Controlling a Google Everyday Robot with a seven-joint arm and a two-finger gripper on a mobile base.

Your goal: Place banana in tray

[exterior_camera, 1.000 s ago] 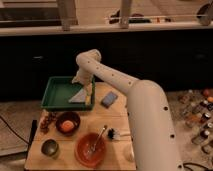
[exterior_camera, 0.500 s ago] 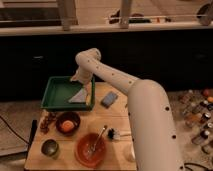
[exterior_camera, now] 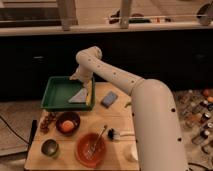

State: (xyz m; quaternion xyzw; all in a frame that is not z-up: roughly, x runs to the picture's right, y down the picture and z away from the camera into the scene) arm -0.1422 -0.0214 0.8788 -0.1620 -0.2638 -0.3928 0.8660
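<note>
The dark-green tray (exterior_camera: 54, 98) sits at the table's back left. The pale-yellow banana (exterior_camera: 89, 93) lies nearly straight along the tray's right side, inside the rim. A pale triangular sheet (exterior_camera: 78, 96) lies in the tray beside it. My gripper (exterior_camera: 81, 78) hangs from the white arm just above the tray's back right corner, over the banana's far end.
A blue sponge (exterior_camera: 109, 99) lies right of the tray. A dark bowl with an orange fruit (exterior_camera: 67, 123), an orange bowl with a utensil (exterior_camera: 90, 149), a small metal cup (exterior_camera: 50, 147), grapes (exterior_camera: 47, 121) and a white cup (exterior_camera: 131, 152) fill the table's front. A green piece (exterior_camera: 127, 104) peeks out by the arm.
</note>
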